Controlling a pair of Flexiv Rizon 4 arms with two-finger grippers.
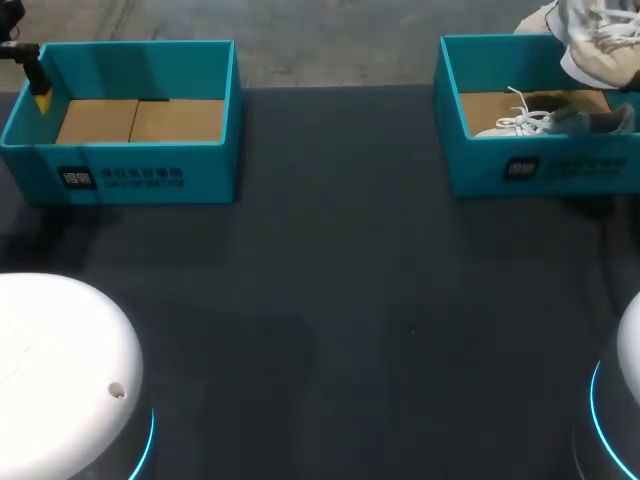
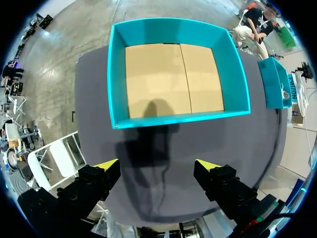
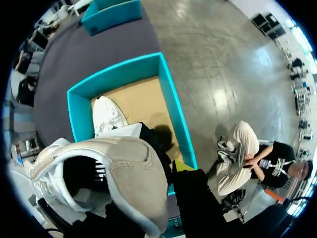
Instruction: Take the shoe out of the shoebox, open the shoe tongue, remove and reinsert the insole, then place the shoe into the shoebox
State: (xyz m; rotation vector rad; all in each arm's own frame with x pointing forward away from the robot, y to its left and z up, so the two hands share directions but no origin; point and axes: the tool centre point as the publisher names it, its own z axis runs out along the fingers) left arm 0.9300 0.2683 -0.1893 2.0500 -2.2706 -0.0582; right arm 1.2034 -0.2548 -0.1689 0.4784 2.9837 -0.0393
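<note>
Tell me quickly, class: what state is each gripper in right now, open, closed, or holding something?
Left gripper: open, holding nothing.
Right gripper: closed on a shoe, lifted above the box.

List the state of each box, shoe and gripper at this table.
Left teal cardboard shoebox: open, empty.
Right teal cardboard shoebox: open, white laced shoe lying inside.
Beige suede shoe: lifted above the right shoebox.
Left gripper: open, holding nothing.
Right gripper: shut on the beige suede shoe.
</note>
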